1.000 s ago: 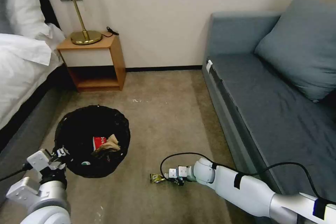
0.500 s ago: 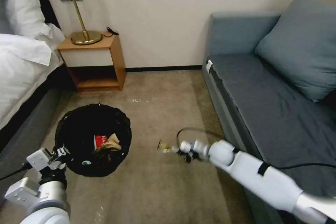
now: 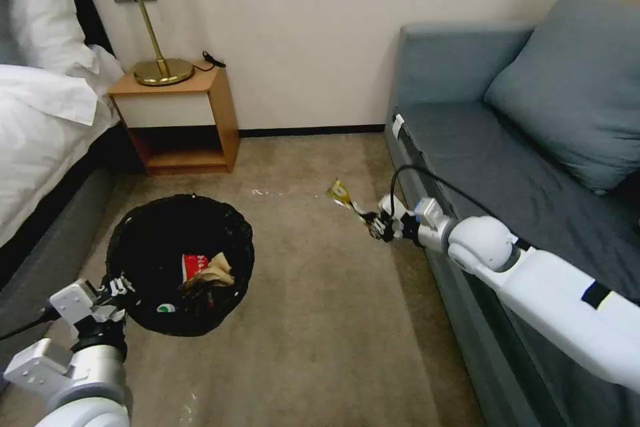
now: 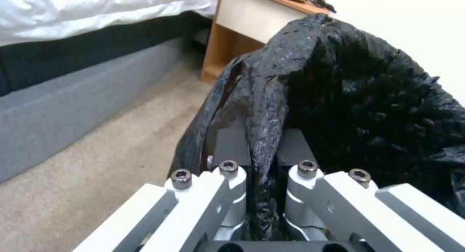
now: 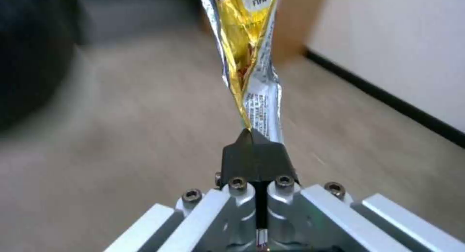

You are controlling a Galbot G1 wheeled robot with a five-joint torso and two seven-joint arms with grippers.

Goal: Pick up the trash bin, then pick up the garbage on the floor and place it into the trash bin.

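The trash bin (image 3: 153,260), round and lined with a crinkled black bag (image 4: 348,96), hangs at the lower left of the head view. My left gripper (image 3: 119,292) is shut on its near rim, with the bag pinched between the fingers (image 4: 264,150). Inside the bin lie a red-and-white wrapper (image 3: 193,265), crumpled brown paper (image 3: 215,275) and a bit of green label (image 3: 164,309). My right gripper (image 3: 368,220) is raised above the carpet beside the sofa and is shut on the end of a shiny gold snack wrapper (image 3: 341,194) (image 5: 245,45).
A grey-blue sofa (image 3: 533,207) with a cushion runs along the right. A wooden nightstand (image 3: 180,117) with a brass lamp (image 3: 157,53) stands against the far wall. A bed with white bedding (image 3: 40,120) lies on the left. Beige carpet (image 3: 313,320) spreads between them.
My right gripper has lifted the gold wrapper off the carpet and carried it up and away from me, toward the sofa's front. The bin in my left gripper has risen slightly.
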